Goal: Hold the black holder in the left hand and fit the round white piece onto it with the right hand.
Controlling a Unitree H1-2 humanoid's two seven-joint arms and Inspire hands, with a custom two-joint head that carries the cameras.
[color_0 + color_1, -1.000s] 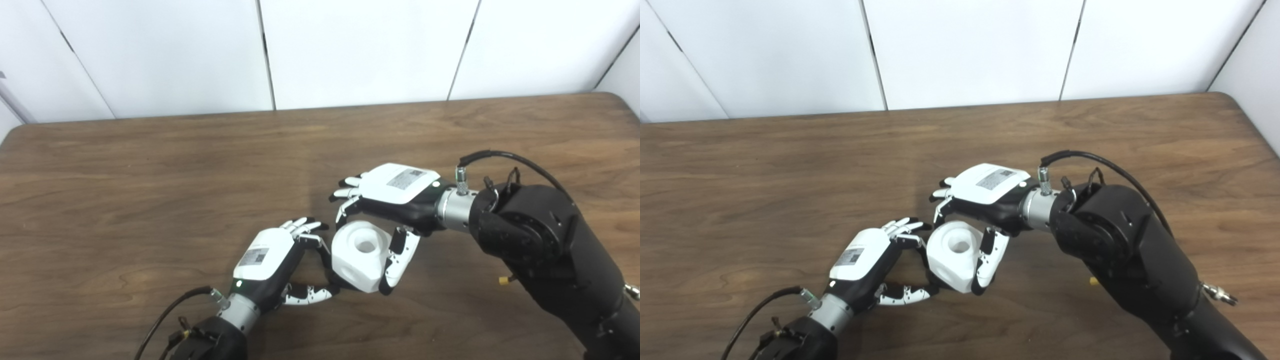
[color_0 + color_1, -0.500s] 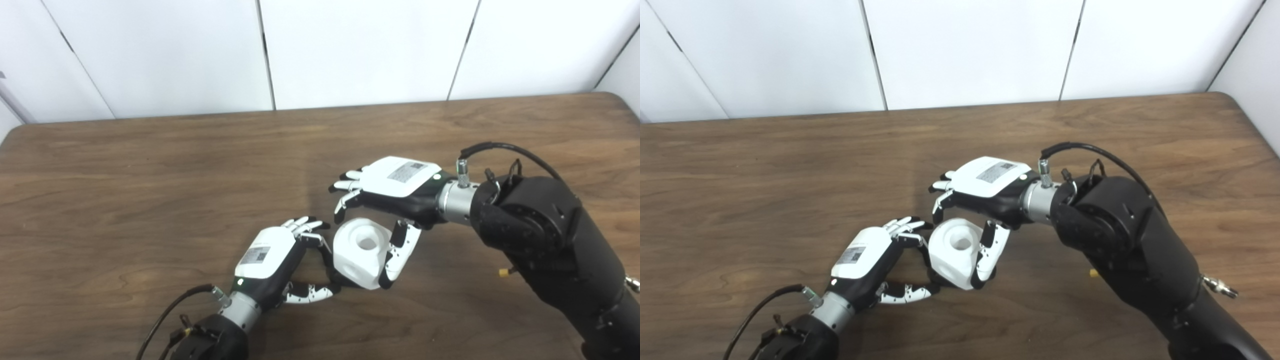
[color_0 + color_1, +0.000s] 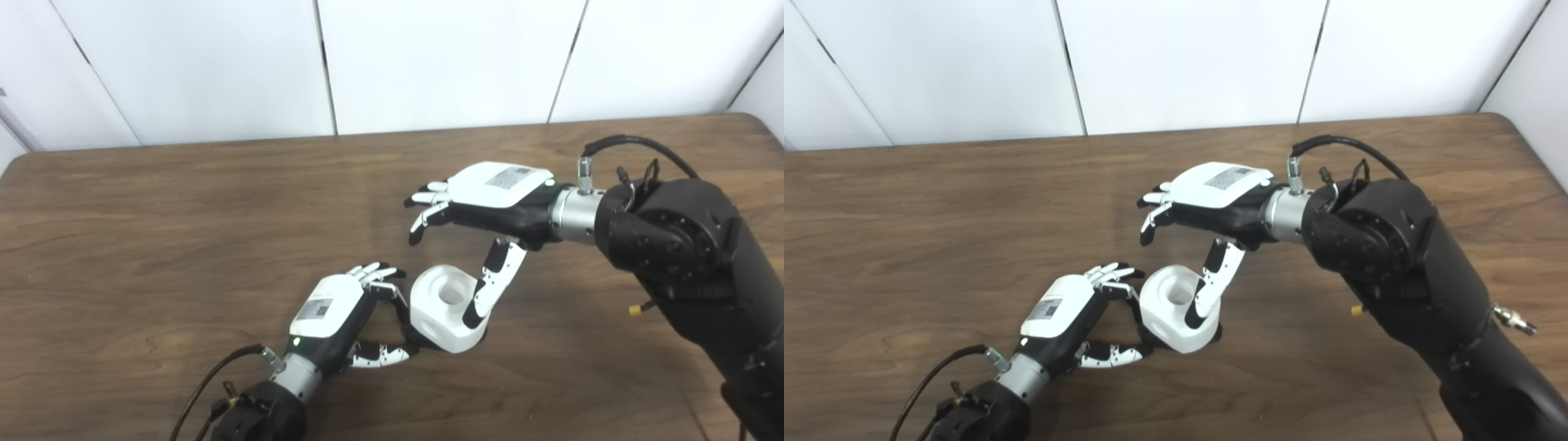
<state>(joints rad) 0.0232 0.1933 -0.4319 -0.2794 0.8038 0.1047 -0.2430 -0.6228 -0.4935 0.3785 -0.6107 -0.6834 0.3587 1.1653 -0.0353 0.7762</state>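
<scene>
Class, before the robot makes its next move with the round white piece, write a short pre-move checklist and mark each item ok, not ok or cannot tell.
1. Round white piece rests on the table: ok.
2. Left hand steadies the piece's base, fingers at its left side: ok.
3. Black holder visible under the piece: cannot tell, mostly hidden.
4. Right hand grips the piece: not ok, raised and open.
5. Piece fully seated: cannot tell.
</scene>
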